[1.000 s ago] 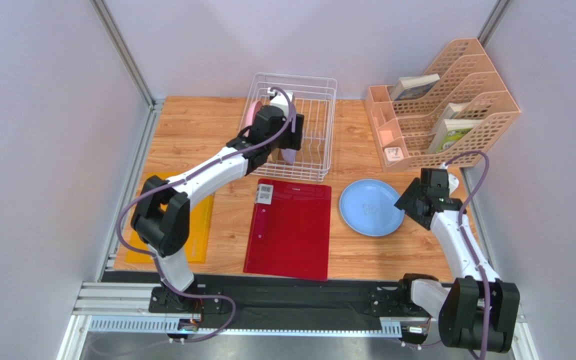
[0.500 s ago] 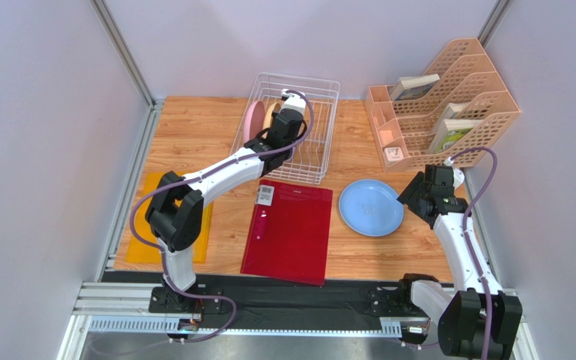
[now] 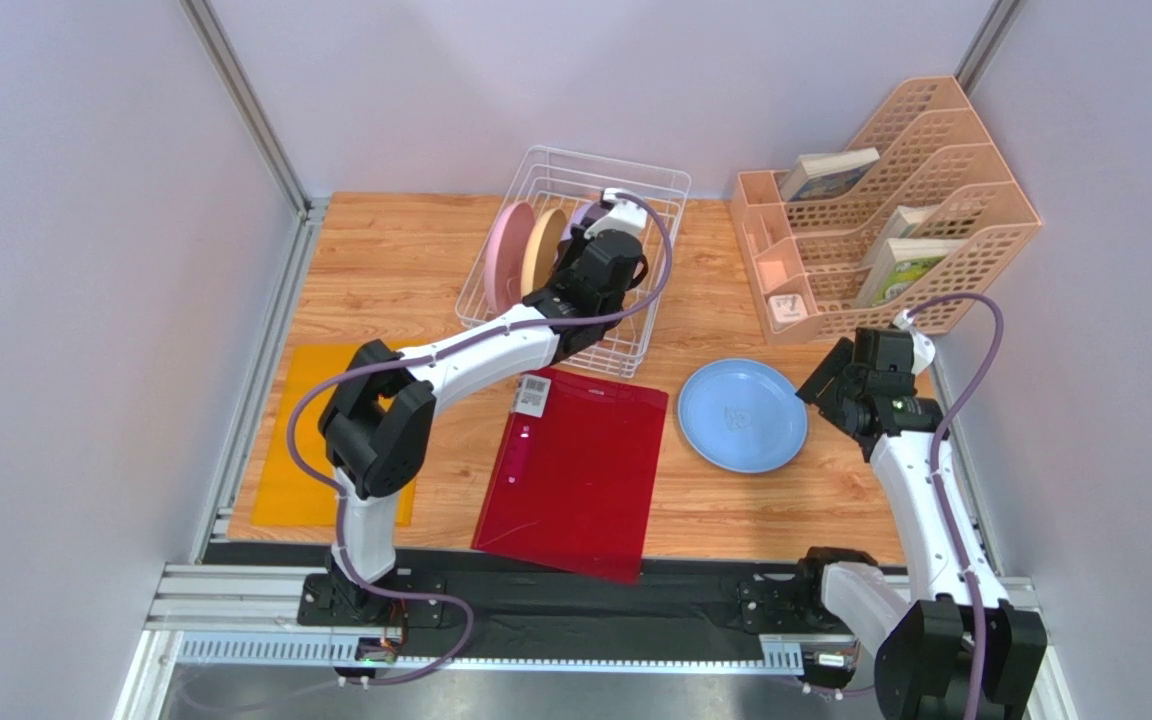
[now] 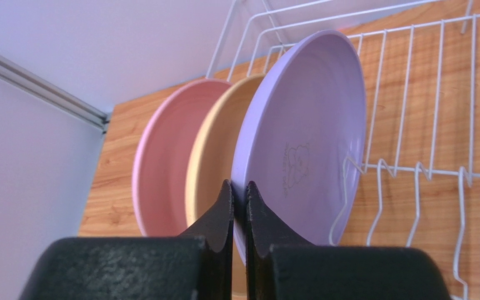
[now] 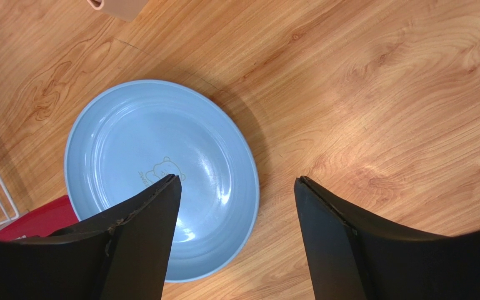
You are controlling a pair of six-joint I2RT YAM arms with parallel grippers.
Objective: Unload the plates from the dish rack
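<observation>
The wooden table [image 3: 387,270] carries, at its far right, a peach organizer [image 3: 973,225] holding a few books and a small box whose covers are too small to read. The white wire rack [image 3: 654,192] stands at the far middle, its prongs upright. Near it lies a red folder [image 3: 575,480] with a white label [image 3: 533,392] at its far left corner, and the print on that label cannot be made out. An orange sheet [image 3: 297,435] at the left is partly hidden behind the left arm. Three plates stand on edge in the left part of the rack, close side by side: pink plate [image 3: 506,255] leftmost, tan plate [image 3: 543,248] next, then the lilac plate [image 4: 305,137], which from above is almost wholly covered by the arm. All are round, shallow and matte. The lilac one bears a faint embossed bear with a line of tiny writing that is illegible. The blue plate [image 3: 743,416] lies flat on the table, right of the folder and apart from the rack. It has the same small bear and unreadable lettering in its well. The left gripper [image 4: 238,187] reaches into the rack with its fingers pressed nearly together, pinching the near rim of the lilac plate. The right gripper [image 5: 236,179] hangs over the blue plate's right edge with its fingers spread wide, holding nothing
</observation>
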